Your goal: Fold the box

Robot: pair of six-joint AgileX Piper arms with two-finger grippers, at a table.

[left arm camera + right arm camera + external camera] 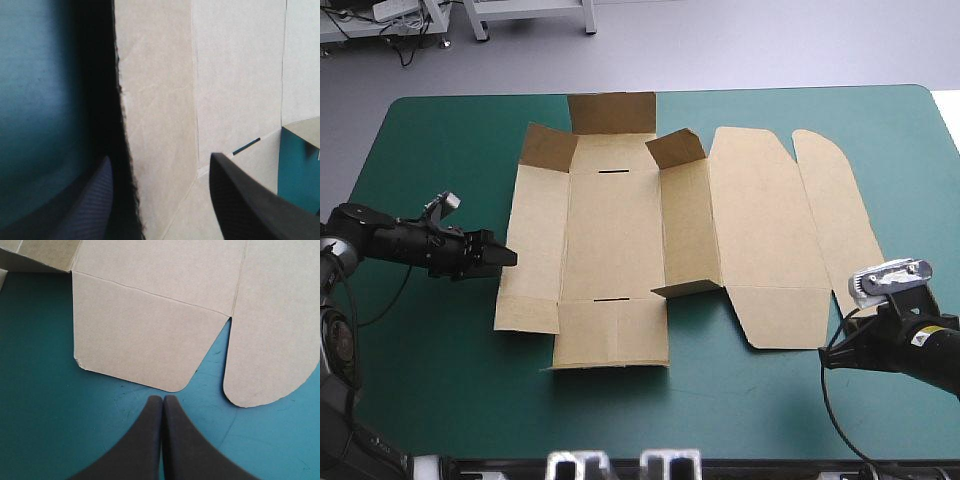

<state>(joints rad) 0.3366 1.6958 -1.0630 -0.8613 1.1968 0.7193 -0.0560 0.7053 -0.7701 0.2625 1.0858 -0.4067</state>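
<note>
- Two grippers, neither holding anything: the left gripper (pixel 506 256) has its fingers well apart, the right gripper (pixel 162 400) has its fingers pressed together into a point.
- The box (pixel 615 240) lies mid-table on the teal-green cover (pixel 430 370), mostly flat. Its far flap (pixel 612 112) and far corner flaps (pixel 548 147) stand up; the lid (pixel 765 230) lies flat toward the right.
- The left gripper is at the box's left side panel (pixel 535 245). In the left wrist view the panel's outer edge runs between the fingers: one finger (pixel 240 195) is over board, the other on the cover side.
- The right gripper is over bare cover, just near the lid's near tab (pixel 135 345) and apart from it.
- Risk: the bite on the panel edge looks shallow. Closing here could pinch only the rim and slip off, or crease the board off its score line.
- Risk: nothing pins the sheet, so lifting the side panel may drag the whole box sideways. The raised flaps could also flop back.
- Hard to tell: there is a dark band along the panel edge in the left wrist view, probably shadow. Can't say whether the edge is lifted or whether the outer finger is under it.
- In the high view the right gripper's fingers are mostly hidden by its own arm.
</note>
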